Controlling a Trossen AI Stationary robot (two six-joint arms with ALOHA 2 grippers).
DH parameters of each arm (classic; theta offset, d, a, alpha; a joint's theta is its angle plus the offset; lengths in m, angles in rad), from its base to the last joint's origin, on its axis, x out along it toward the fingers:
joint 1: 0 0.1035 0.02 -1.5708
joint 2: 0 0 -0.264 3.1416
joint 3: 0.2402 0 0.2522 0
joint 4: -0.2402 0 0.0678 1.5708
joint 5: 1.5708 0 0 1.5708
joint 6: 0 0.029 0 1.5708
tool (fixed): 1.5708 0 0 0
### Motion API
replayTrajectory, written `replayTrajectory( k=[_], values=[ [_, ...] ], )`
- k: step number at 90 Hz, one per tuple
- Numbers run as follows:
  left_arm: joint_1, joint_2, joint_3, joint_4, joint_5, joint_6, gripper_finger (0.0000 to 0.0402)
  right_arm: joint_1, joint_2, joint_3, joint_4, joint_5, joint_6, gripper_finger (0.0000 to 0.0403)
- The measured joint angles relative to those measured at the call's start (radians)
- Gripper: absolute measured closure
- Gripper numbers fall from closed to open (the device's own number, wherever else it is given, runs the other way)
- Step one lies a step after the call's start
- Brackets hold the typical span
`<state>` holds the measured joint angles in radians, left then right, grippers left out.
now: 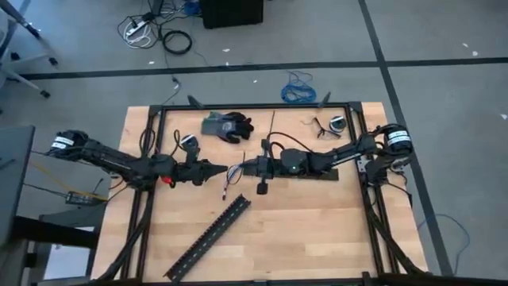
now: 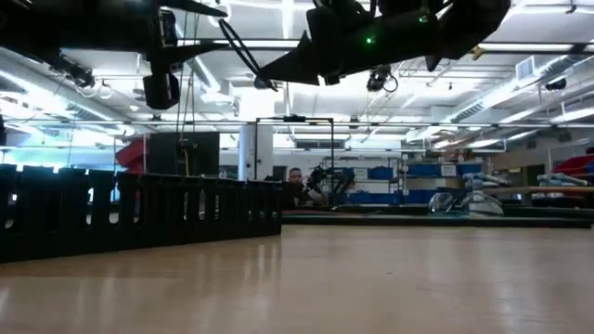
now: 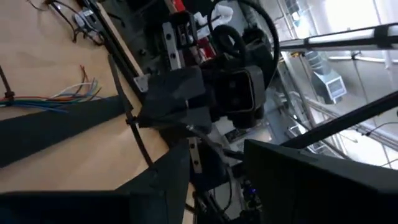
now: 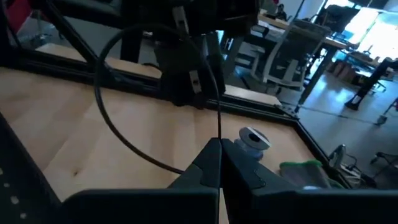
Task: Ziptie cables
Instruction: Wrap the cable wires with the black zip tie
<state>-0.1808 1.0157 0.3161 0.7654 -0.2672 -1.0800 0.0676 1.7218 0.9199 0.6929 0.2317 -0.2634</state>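
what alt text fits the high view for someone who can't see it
From above, two dark arms meet at the middle of a wooden table, the left tool and right tool nearly tip to tip with thin cables lying below them. A black strip lies diagonally nearer the front, a glove near the back.

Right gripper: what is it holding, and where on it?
The right gripper is shut on a thin black zip tie, pinching one end of its loop; the rest arcs free above the table.

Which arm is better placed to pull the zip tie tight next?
Right, likely: the right gripper is shut on the zip tie loop above the table's middle; the left gripper just faces it.
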Motion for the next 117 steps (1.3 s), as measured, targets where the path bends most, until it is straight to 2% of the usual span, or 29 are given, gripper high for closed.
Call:
replayTrajectory(
  k=[27,47,65,77,94,108,117],
  values=[
    [0.018,0.023,0.000,0.003,-0.001,0.001,0.0255,-0.011,0.000,0.000,0.000,-0.018,0.007,0.0403],
    [0.018,0.089,0.000,0.126,0.023,0.000,0.0255,-0.020,0.000,0.000,-0.012,-0.018,0.008,0.0403],
    [0.018,0.090,0.000,0.132,0.027,0.001,0.0257,-0.021,0.000,0.000,-0.017,-0.018,0.009,0.0403],
    [0.018,0.090,0.000,0.131,0.031,0.008,0.0293,-0.022,0.000,0.000,-0.016,-0.018,0.011,0.0403],
    [0.018,0.090,0.000,0.131,0.033,0.080,0.0390,-0.022,0.000,0.000,-0.014,-0.027,0.011,0.0402],
    [0.018,0.090,0.000,0.130,0.033,0.108,0.0399,-0.023,0.000,0.000,-0.013,-0.060,0.007,0.0402],
    [0.018,0.090,0.000,0.132,0.032,0.110,0.0400,-0.025,0.000,-0.001,0.005,-0.117,0.004,0.0394]
  ],
)
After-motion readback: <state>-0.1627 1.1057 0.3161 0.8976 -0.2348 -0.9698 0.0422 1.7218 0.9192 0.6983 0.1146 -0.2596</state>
